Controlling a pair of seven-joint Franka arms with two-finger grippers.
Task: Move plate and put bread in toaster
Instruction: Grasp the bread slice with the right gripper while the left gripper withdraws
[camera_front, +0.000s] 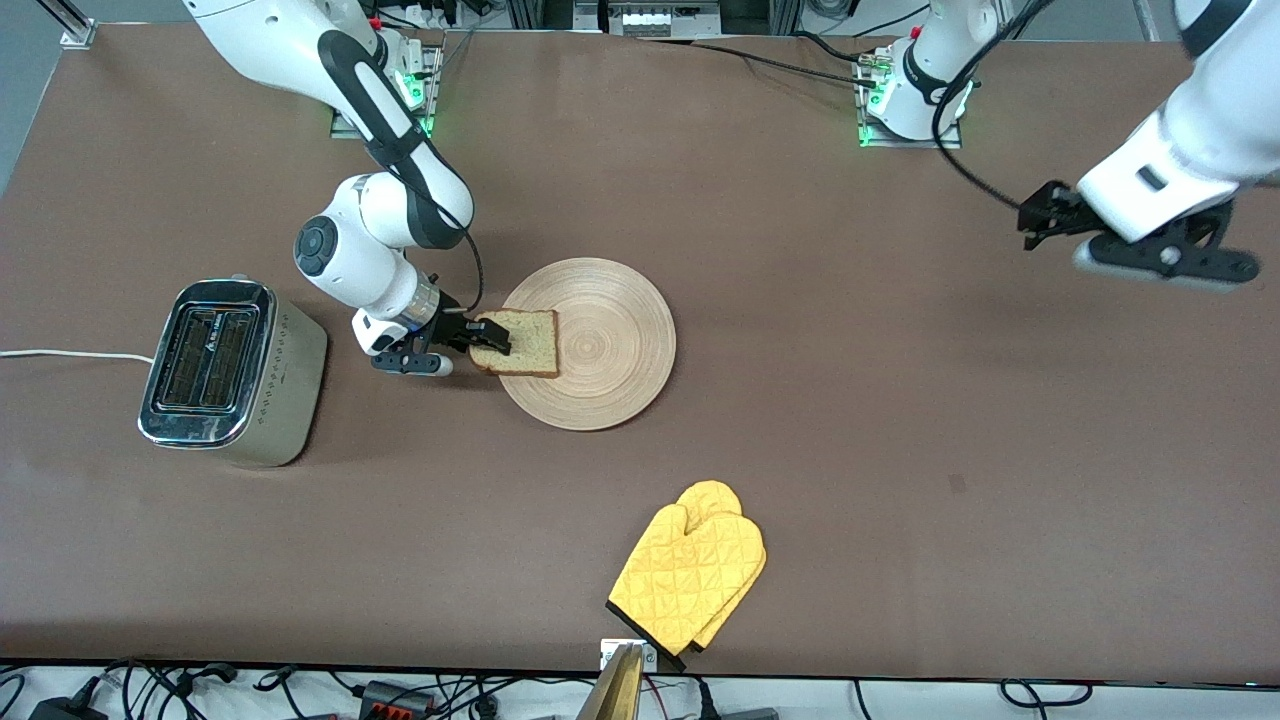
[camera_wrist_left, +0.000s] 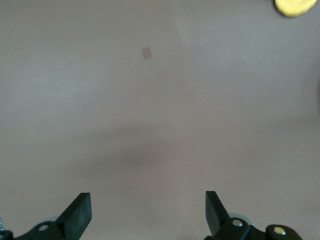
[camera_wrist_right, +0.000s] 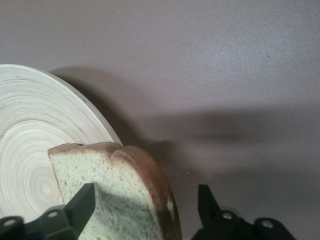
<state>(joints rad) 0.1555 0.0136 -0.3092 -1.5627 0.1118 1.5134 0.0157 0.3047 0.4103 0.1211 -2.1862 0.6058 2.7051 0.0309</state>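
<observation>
The right gripper (camera_front: 490, 340) straddles the bread's (camera_front: 520, 342) edge on the plate (camera_front: 600, 340), jaws open, not yet gripping. The left gripper (camera_front: 1040, 225) moves open over bare bench (camera_front: 900, 400). Pinching squarely on the crust should prevent tearing before lifting toward the toaster (camera_front: 232, 372).

The square slice of light-brown bread with a darker crust (camera_front: 520, 341) lies between the right gripper's (camera_front: 478, 338) parted fingers, on the edge of the round, ring-grained, light-tan wooden plate (camera_front: 600, 345). The boxy beige toaster with a chrome two-slot top (camera_front: 230, 372) stands upright on the table near that gripper, toward the right arm's end.
</observation>
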